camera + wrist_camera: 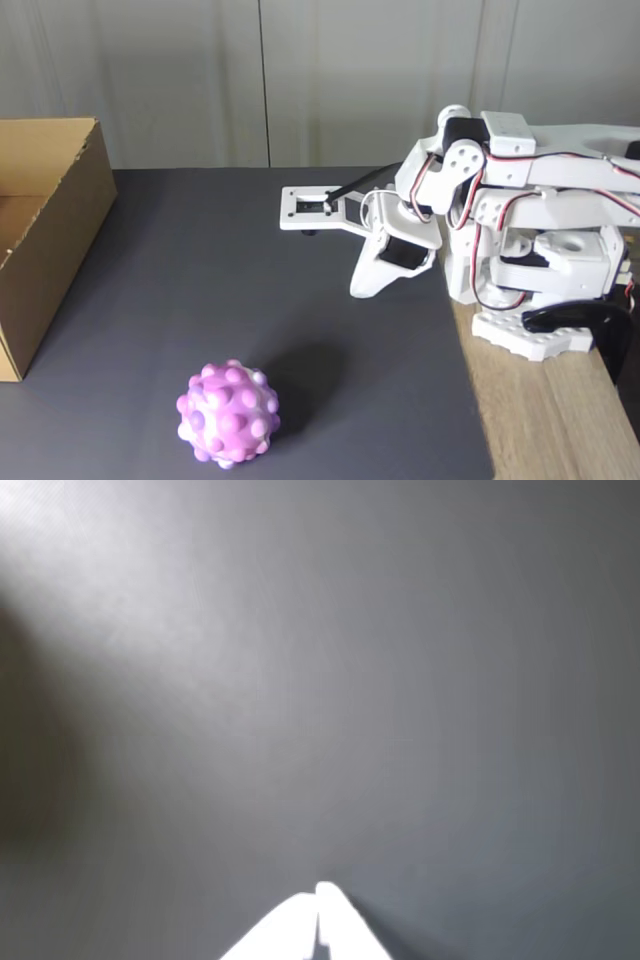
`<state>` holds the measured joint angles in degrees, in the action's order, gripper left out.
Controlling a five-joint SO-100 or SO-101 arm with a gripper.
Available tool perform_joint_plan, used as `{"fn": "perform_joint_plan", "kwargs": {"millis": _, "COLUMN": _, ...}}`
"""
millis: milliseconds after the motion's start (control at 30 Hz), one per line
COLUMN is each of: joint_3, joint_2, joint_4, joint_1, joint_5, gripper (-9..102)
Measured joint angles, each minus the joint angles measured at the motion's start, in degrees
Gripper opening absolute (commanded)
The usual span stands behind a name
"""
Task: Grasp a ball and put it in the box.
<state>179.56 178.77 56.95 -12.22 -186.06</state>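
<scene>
ball (228, 414): pink-purple, bumpy, whitish patches, sits free on the dark mat (300, 300) near its front edge, left of centre. box (45, 225): brown corrugated cardboard, open top, upright at the mat's left edge, well apart from ball

- Open dark mat (300, 270) fills the fixed view's centre.
- The box (45, 235) walls off the left edge.
- The ball (228, 414) sits alone at lower centre.

The wrist view looks down, close on the dark worktop (400, 680), fingers (335, 915) entering at 6 o'clock. The fixed view stands in front, raised, facing the back wall, arm (480, 230) at 3 o'clock. Both share the worktop.
</scene>
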Motion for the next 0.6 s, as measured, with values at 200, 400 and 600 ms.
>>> {"fn": "perform_joint_plan", "kwargs": {"millis": 200, "joint_3": -6.1, "joint_2": 0.4, "joint_4": 1.0, "joint_1": 3.4, "joint_5": 1.4, "gripper": 0}}
{"fn": "perform_joint_plan", "kwargs": {"millis": 400, "joint_3": -16.4, "joint_2": -1.2, "joint_4": 5.5, "joint_1": 9.5, "joint_5": 4.4, "gripper": 0}}
{"fn": "perform_joint_plan", "kwargs": {"millis": 600, "joint_3": -30.9, "joint_2": -13.6, "joint_4": 4.7, "joint_1": 17.6, "joint_5": 7.9, "gripper": 0}}
